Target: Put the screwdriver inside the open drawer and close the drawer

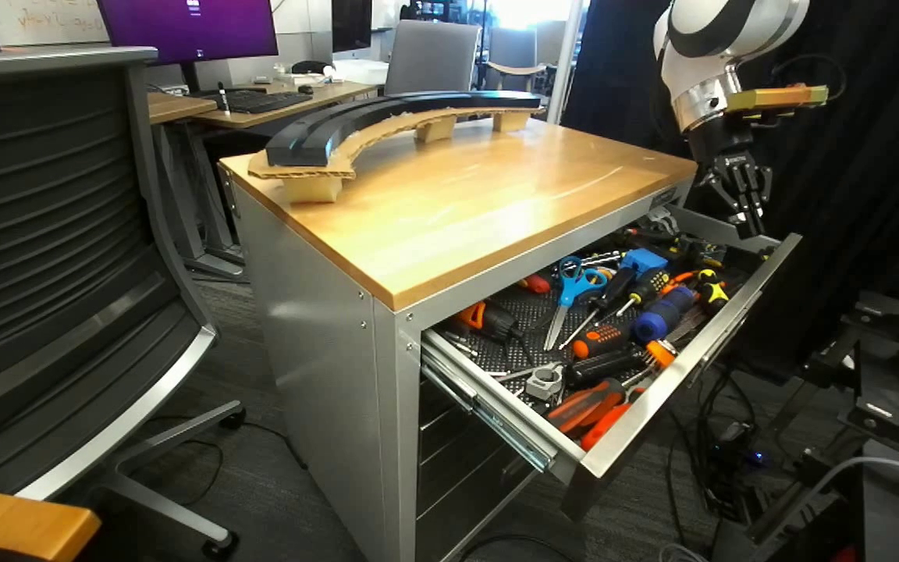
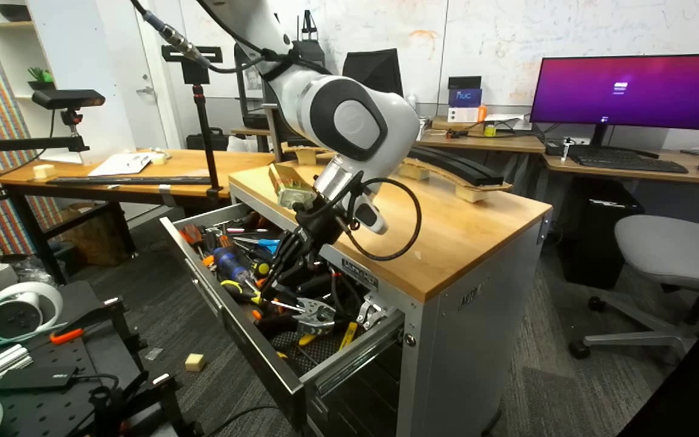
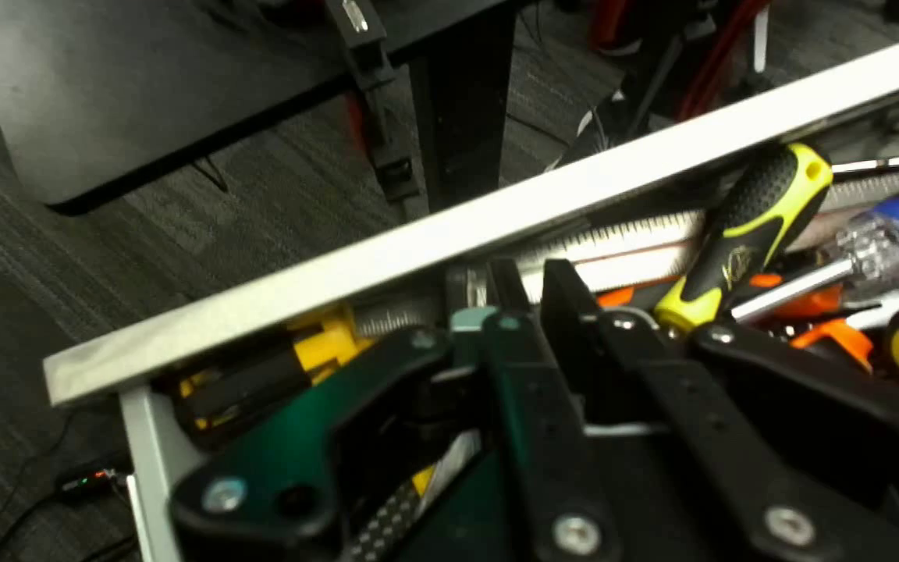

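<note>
The wide grey metal drawer (image 1: 695,359) is pulled out and crowded with tools. It also shows in an exterior view (image 2: 234,321) and, as a pale front rim, in the wrist view (image 3: 418,250). My gripper (image 3: 534,273) points down over the drawer's end, close inside the front rim, in both exterior views (image 1: 749,222) (image 2: 266,288). Its fingers are close together with a narrow gap. Nothing is held between them. I cannot make out the screwdriver for certain. A black-and-yellow handle (image 3: 762,211) lies right of the fingers; I cannot tell whether it is the screwdriver.
The cabinet's wooden top (image 1: 496,203) bears a curved black piece on cardboard (image 1: 387,117). Blue scissors (image 1: 574,289) and orange- and blue-handled tools fill the drawer. A black cart (image 2: 64,388) stands in front of the drawer. A chair (image 1: 67,234) stands beside the cabinet.
</note>
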Controlling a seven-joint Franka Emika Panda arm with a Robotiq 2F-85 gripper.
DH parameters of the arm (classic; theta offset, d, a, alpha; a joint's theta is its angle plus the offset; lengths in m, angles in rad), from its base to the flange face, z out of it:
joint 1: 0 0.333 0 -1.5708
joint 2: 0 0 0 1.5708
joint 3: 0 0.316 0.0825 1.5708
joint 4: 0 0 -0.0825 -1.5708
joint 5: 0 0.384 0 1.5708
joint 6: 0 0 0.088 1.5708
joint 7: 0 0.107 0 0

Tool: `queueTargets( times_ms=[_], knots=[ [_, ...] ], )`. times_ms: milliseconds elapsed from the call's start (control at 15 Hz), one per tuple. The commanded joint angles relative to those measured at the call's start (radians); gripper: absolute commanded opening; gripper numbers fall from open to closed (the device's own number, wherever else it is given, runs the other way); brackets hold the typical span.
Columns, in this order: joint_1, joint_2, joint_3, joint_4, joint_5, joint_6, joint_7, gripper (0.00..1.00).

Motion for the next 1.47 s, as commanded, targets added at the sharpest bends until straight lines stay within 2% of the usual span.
queueTargets(
  times_ms=[0,67,133,200,333,533,600,733,933,1067,1400],
  knots=[
    [0.010,0.000,-0.008,0.011,0.003,0.009,0.008,0.23],
    [0.013,-0.003,-0.008,0.018,0.003,0.011,0.016,0.31],
    [0.024,-0.029,0.005,0.007,0.002,0.027,0.002,0.60],
    [0.040,-0.063,0.002,-0.032,-0.016,0.068,0.022,0.15],
    [0.032,-0.106,-0.007,-0.096,-0.027,0.109,-0.004,0.06],
    [0.011,-0.172,-0.017,-0.210,-0.015,0.129,-0.046,0.00],
    [0.005,-0.192,-0.025,-0.243,-0.018,0.124,-0.057,0.05],
    [-0.015,-0.244,-0.047,-0.317,-0.020,0.117,-0.089,0.08],
    [-0.052,-0.267,-0.069,-0.389,0.006,0.178,-0.177,0.07],
    [-0.071,-0.253,-0.068,-0.430,0.050,0.302,-0.240,0.06],
    [-0.098,-0.207,-0.017,-0.535,0.221,0.626,-0.434,0.06]
  ],
)
